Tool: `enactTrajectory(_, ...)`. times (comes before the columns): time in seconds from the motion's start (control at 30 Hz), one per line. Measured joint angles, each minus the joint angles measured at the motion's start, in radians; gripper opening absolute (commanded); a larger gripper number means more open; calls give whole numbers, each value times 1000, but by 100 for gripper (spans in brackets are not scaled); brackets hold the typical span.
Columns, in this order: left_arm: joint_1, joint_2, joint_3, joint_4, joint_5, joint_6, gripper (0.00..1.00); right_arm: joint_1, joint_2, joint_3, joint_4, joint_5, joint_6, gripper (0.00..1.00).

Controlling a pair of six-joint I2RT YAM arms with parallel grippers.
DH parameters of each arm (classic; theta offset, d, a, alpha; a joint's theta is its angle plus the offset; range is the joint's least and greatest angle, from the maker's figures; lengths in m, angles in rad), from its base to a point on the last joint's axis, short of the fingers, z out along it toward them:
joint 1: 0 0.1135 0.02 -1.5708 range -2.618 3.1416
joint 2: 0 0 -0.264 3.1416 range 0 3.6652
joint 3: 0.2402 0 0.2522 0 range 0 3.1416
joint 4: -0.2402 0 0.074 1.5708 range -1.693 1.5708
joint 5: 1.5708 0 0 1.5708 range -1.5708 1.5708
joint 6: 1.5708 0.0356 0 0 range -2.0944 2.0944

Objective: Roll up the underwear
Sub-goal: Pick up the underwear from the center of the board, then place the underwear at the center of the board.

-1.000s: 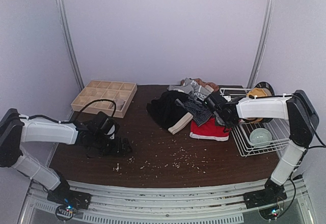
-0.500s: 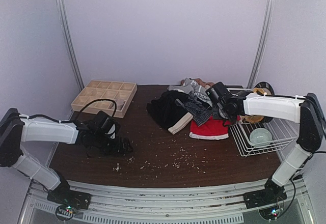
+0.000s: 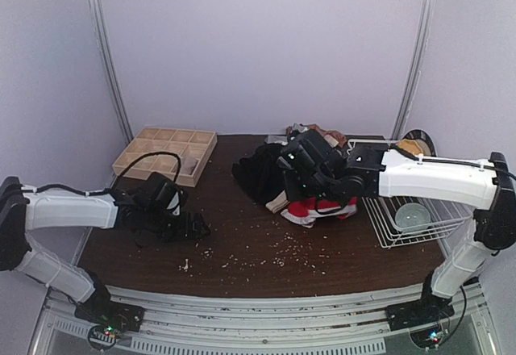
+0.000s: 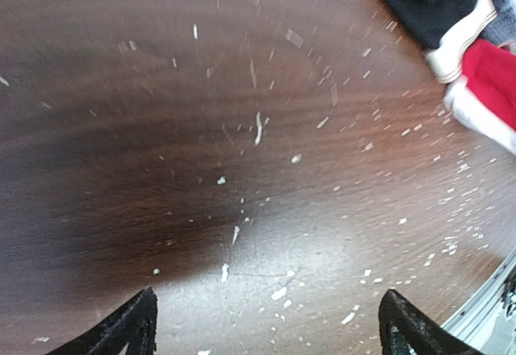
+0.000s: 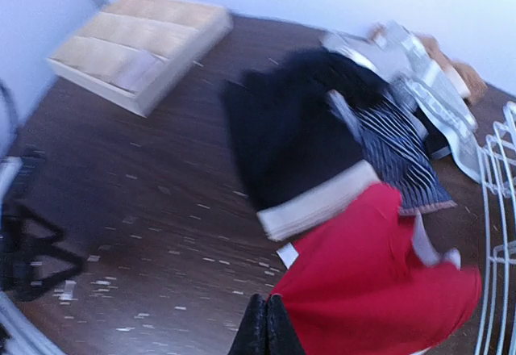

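- At the edge of the red briefs [image 5: 371, 282], right gripper [image 5: 260, 327] has snapped closed, pinching the cloth.
- Briefs have shifted left, away from the rack [image 3: 439, 210], toward open table [image 4: 161, 89]: apparently being drawn from the pile [image 5: 298, 145] for rolling.
- Opposite, left gripper [image 4: 270, 335] hangs wide, empty.

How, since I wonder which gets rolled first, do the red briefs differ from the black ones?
The right gripper is shut on the red briefs; nothing holds the black briefs. The red pair lies nearer the front; the black pair behind it, showing a cream band. Both lie crumpled, unrolled.
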Motion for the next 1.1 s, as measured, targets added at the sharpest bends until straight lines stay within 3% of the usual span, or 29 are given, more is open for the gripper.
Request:
enactTrajectory(0.17,0,-158,-1,-40,-66,-3,93,126,0,298,6,-65,-74,0)
enactTrajectory(0.3,0,-276,-2,-76,-134,-7,93,122,-29,336,17,-92,-96,0)
enactTrajectory(0.6,0,-413,-34,-172,-280,-22,95,30,-26,-144,115,-220,-32,0)
enactTrajectory(0.83,0,-387,-60,-209,-312,-28,95,55,56,-214,138,-478,-61,0)
enactTrajectory(0.87,0,-382,-63,-209,-312,-29,95,67,63,-200,132,-514,-79,7)
enactTrajectory(0.97,0,-370,-76,-207,-312,-29,95,112,115,-103,79,-612,-139,48)
enactTrajectory(1.03,0,-362,-83,-205,-311,-29,95,130,120,-78,66,-620,-167,57)
enactTrajectory(1.1,0,-356,-85,-205,-311,-29,95,121,105,-65,51,-605,-188,58)
